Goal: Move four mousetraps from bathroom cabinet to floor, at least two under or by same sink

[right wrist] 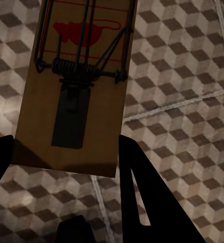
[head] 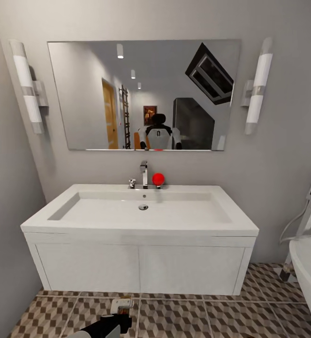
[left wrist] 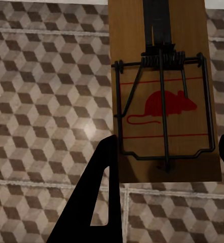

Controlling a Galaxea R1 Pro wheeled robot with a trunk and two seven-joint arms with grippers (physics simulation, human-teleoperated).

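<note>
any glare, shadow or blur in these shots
Head view: evenly lit, the sink crisp, the mirror reflecting ceiling spots. Left wrist view: a soft bright patch on the floor tiles beside the sharp mousetrap. Right wrist view: dimmer, its mousetrap shaded toward the near end.

A home bathroom: white wall-hung sink under a mirror, bathtub edge, cube-patterned tile floor.

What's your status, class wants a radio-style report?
Left gripper shut on a mousetrap. Right gripper shut on second mousetrap. Bathroom sink ahead, bathroom floor below; nothing blocking.
</note>
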